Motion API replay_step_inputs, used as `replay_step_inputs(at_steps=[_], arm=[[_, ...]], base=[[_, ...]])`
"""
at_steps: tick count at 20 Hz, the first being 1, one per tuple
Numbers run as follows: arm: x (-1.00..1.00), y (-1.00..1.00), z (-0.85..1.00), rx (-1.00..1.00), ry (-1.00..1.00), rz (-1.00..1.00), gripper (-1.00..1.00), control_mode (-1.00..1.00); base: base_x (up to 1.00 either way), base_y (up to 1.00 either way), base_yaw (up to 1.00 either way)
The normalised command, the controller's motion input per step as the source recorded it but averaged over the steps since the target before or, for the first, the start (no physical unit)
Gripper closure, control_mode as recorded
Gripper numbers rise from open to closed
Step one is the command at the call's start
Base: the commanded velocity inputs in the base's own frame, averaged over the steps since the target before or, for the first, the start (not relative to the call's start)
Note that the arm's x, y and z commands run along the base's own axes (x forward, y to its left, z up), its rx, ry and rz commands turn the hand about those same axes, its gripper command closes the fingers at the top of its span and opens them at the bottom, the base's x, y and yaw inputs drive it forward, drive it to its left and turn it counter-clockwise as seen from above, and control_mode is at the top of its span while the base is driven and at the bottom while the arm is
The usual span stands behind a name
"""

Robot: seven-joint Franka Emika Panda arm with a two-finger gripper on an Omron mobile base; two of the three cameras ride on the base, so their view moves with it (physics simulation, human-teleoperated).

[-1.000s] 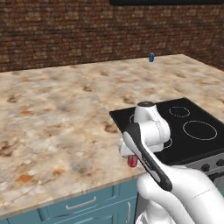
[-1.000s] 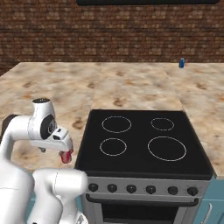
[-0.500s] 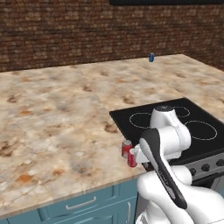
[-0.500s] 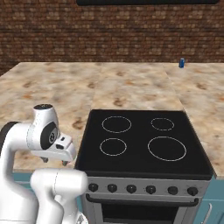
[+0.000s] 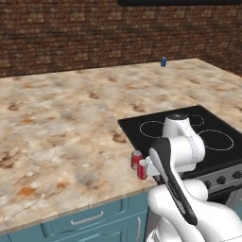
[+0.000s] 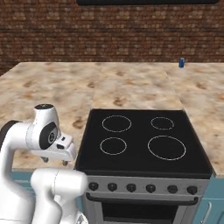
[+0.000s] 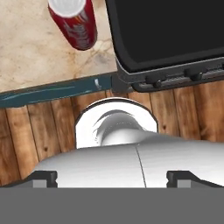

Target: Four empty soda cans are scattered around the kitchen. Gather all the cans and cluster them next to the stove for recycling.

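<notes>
Newly swung-rightward gripper, grip unclear, beside upright red soda cans near stove

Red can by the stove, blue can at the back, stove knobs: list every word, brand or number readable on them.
Nothing can be read.
Red soda can: pale lettering on its side, too blurred to make out.
Second red can: no print can be made out.
Blue can: too small to show any print.
Stove: white burner rings and plain knobs, no markings visible.
</notes>
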Motion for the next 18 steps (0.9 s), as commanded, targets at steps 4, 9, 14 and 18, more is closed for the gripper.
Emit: replay_step_inputs(at_steps=[4, 9, 14, 18], arm=[[0.0, 0.0, 0.0, 0.0, 0.0, 0.0, -1.0, 1.0], [0.0, 0.0, 0.0, 0.0, 0.0, 0.0, -1.0, 1.0], [0.0, 0.0, 0.0, 0.0, 0.0, 0.0, -1.0, 1.0], [0.0, 0.0, 0.0, 0.0, 0.0, 0.0, -1.0, 1.0]], base=[[-1.0, -0.33, -0.18], [-0.66, -0.67, -0.51], [0.01, -0.77, -0.58], [0.56, -0.44, -0.48]])
